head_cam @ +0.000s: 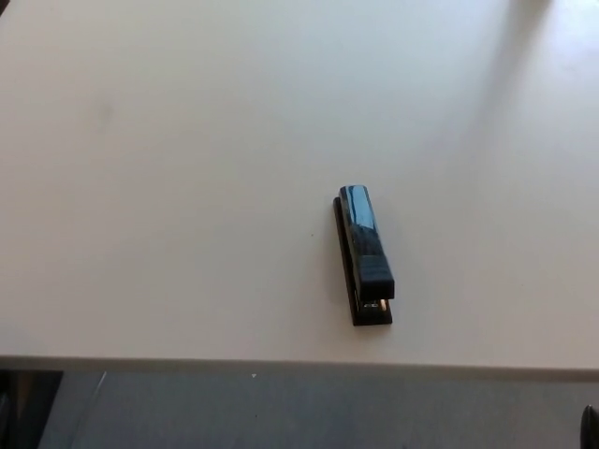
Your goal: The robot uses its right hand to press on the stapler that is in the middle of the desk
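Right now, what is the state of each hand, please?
Left hand: not in view.
Right hand: only a dark sliver shows at the bottom right corner; open or shut cannot be told. The stapler lies untouched.

Stapler [363, 254] lies on table [187, 187], right of centre, nearer the front edge. Its length runs front-to-back, slightly angled. Floor [299, 412] shows below the table's front edge.
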Available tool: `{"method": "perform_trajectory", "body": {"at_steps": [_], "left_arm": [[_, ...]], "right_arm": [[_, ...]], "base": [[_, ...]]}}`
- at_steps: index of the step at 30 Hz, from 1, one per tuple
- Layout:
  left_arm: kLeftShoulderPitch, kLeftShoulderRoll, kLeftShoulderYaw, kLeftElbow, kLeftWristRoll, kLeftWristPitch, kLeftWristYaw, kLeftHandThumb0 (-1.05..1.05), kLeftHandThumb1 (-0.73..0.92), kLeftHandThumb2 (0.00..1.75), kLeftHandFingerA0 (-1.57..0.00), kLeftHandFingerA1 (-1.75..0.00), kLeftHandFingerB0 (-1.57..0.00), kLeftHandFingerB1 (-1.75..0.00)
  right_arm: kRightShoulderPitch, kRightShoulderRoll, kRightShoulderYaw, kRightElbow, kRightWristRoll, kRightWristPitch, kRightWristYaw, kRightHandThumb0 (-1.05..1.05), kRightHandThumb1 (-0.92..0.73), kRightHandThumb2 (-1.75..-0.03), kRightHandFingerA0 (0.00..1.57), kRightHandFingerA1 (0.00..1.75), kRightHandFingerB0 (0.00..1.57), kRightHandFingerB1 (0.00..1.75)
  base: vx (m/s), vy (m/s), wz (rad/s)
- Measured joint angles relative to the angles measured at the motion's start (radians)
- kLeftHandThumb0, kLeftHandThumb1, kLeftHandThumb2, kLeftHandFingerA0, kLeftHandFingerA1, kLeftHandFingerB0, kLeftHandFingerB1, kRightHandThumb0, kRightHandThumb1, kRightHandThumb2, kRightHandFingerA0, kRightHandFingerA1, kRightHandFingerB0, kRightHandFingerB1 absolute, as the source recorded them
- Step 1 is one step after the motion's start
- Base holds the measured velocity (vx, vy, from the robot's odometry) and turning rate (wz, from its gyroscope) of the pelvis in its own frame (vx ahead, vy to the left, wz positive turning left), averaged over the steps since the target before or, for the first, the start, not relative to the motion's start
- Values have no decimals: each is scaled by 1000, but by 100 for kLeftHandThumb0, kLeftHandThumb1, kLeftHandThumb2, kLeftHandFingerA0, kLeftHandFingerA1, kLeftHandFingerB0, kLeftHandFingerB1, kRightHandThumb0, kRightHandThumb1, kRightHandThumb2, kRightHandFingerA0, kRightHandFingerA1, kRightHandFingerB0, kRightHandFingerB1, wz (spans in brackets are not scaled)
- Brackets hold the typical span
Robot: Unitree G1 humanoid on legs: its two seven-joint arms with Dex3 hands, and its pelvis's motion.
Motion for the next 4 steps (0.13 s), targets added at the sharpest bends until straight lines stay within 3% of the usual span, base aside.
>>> {"method": "perform_trajectory", "body": {"at_steps": [4], "left_arm": [[0, 0, 0, 0, 0, 0, 0, -61, 88, 104, 0, -16, 0, -17]], "right_arm": [[1, 1, -4, 0, 1, -14, 7, -104, -75, -109, 0, 1, 0, 0]], "base": [[0, 0, 0]]}}
